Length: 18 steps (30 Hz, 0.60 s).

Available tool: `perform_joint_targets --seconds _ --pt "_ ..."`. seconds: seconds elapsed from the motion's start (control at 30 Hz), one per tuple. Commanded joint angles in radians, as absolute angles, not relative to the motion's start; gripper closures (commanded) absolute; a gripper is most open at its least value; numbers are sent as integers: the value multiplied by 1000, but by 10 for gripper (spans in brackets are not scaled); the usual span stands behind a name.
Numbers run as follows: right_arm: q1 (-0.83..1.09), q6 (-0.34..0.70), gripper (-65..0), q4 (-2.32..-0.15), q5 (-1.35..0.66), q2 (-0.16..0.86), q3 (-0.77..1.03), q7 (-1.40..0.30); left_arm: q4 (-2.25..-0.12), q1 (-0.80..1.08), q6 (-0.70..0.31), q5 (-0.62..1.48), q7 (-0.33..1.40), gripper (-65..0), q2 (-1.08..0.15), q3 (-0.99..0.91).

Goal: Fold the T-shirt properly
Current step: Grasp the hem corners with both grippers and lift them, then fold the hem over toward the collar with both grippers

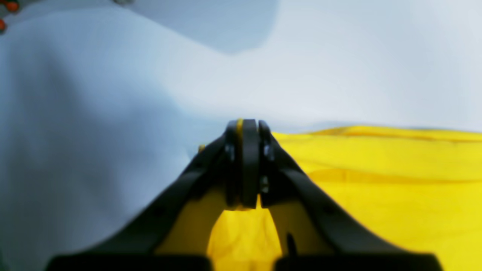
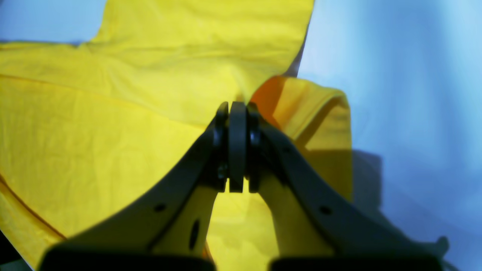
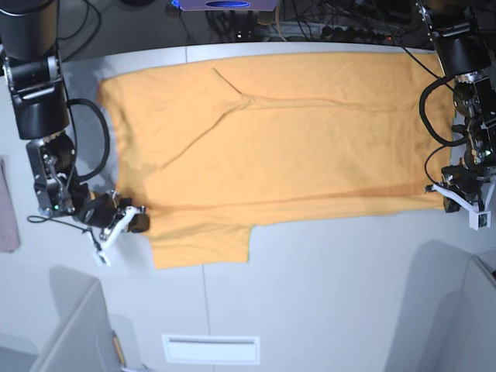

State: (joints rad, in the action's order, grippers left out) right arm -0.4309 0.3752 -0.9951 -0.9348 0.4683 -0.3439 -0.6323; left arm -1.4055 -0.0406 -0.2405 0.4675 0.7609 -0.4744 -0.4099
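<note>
The orange-yellow T-shirt (image 3: 294, 147) lies across the white table (image 3: 333, 287) with its near side held up by both my grippers, one sleeve pointing toward the front edge. My right gripper (image 3: 138, 223) is at the shirt's left edge beside that sleeve. In the right wrist view it (image 2: 237, 107) is shut on the T-shirt (image 2: 94, 131), with a fold of cloth raised next to the jaws. My left gripper (image 3: 453, 198) is at the shirt's right front corner. In the left wrist view it (image 1: 243, 124) is shut with a sliver of the yellow T-shirt (image 1: 376, 188) between the jaws.
A small pinkish cloth (image 3: 8, 205) lies at the table's left edge. Cables and equipment (image 3: 325, 23) run behind the table's back edge. A slot (image 3: 211, 349) sits in the front of the table. Grey panels (image 3: 70, 333) stand at the front corners.
</note>
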Motion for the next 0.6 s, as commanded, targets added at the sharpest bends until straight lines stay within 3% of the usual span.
perform_joint_targets --seconds 0.0,0.57 --pt "-458 380 0 -1026 -951 484 -331 -615 -1429 -58 -243 469 740 0 -499 -420" --pt "-418 378 0 -1082 -952 507 -329 -615 -1529 8 -243 470 743 0 -498 -452"
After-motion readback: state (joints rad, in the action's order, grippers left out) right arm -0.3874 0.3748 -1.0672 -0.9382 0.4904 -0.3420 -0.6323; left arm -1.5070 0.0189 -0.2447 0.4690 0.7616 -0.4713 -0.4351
